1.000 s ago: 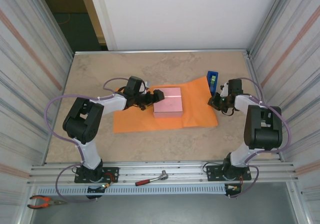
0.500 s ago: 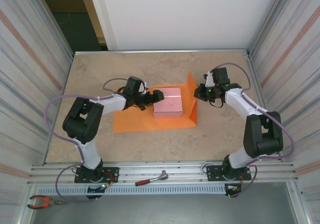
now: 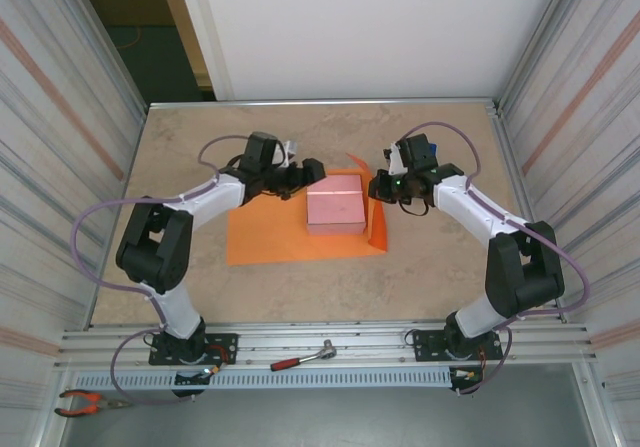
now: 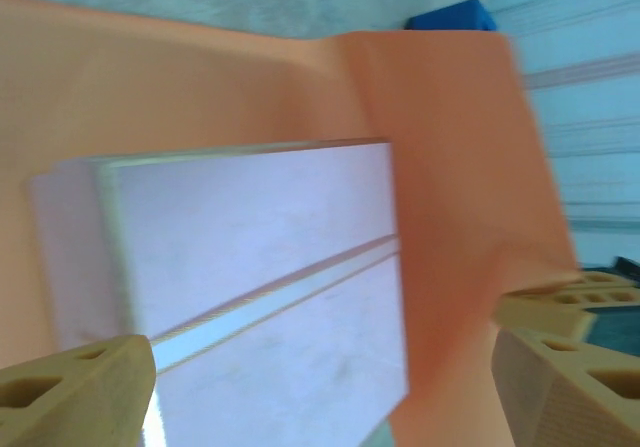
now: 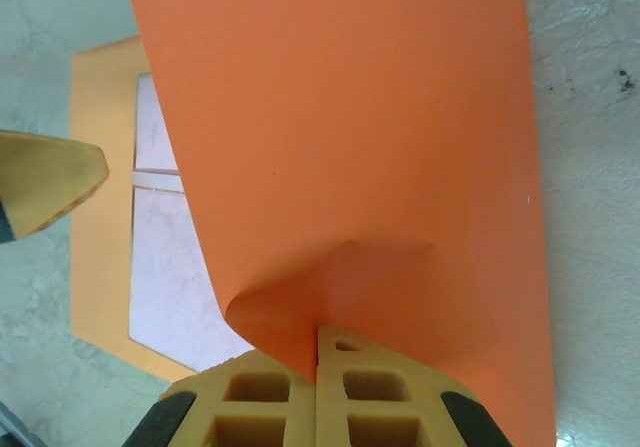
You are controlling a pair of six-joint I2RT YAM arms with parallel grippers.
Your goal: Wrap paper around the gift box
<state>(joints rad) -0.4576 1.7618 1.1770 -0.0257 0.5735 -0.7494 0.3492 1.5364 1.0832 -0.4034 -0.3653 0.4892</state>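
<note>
The right fingers [image 5: 265,407], pinched shut on the paper [image 3: 270,239], have just swung its flap up off the tabletop [image 3: 200,157] to stand beside the right side of the gift box [image 3: 336,203] lying on it, beginning the first fold, while the left fingers [image 4: 75,392] hover wide at the box's left.

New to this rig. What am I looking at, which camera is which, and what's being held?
Two small robot arms bolted at the table's near edge. The wide picture looks down from above and behind them; the other two come from a camera on each wrist. On the table lies an orange paper with a pink gift box on it. The right arm has its jaws shut on the paper's right edge, holding that side up beside the box. The left arm has its jaws open near the box's left side, holding nothing.
</note>
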